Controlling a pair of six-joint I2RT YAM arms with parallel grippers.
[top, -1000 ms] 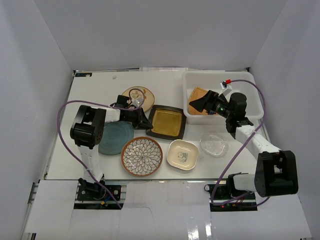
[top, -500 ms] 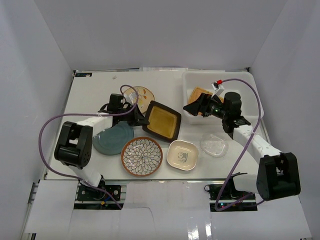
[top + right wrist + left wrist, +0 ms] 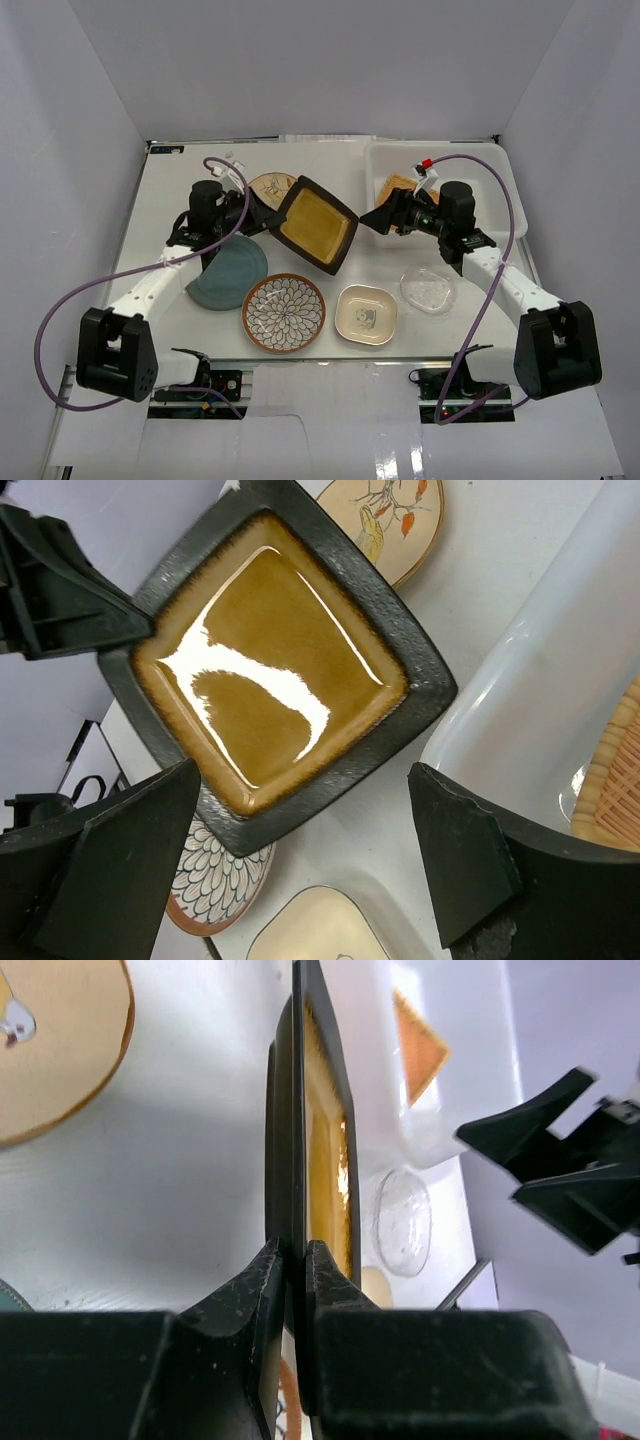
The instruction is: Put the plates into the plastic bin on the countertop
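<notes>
From above, the left claw (image 3: 268,217) grips one corner of the black square plate (image 3: 315,224), held tilted above the worktop (image 3: 180,190) between the bird plate (image 3: 272,186) and the plastic bin (image 3: 470,150). The right claw (image 3: 385,217) gapes beside the bin's left wall. At the left wrist, both fingers (image 3: 240,1290) pinch the plate's rim, seen edge-on. At the right wrist, the spread claw frames the plate's amber centre.

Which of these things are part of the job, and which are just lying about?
Job: black square plate, bird plate, teal plate, petal plate, cream square dish, glass plate, wooden plate, plastic bin.
Just lying about: nothing.
</notes>
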